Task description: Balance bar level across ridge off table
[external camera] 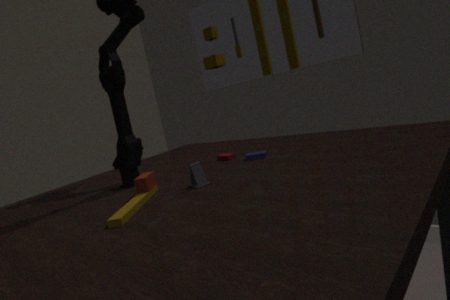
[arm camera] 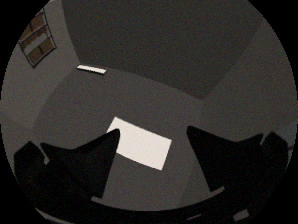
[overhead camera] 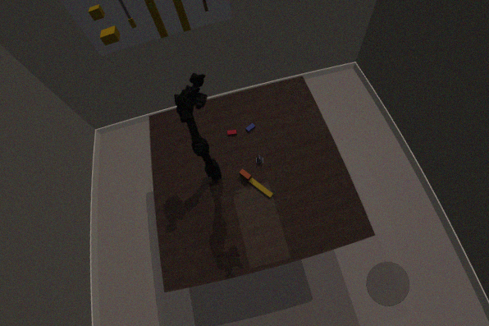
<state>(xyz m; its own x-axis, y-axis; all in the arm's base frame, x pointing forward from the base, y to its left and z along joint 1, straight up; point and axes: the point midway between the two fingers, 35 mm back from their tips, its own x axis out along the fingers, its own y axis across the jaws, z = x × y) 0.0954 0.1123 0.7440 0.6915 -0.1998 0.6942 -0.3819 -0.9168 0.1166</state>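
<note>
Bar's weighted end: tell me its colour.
Orange block on the yellow bar; clearest in the exterior view.

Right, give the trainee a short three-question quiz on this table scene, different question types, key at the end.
1. True or false: the yellow bar already rests across the grey ridge.
2. Multiple choice: what sits at the bar's far end, nearest the arm's base? A) orange block B) red block C) blue block
3. Fill in: the gripper is raised high above the table, its jaws standing ____ and holding nothing.

Key: 1 false, the bar lies flat on the table, apart from the ridge; 2 A; 3 open.
</note>
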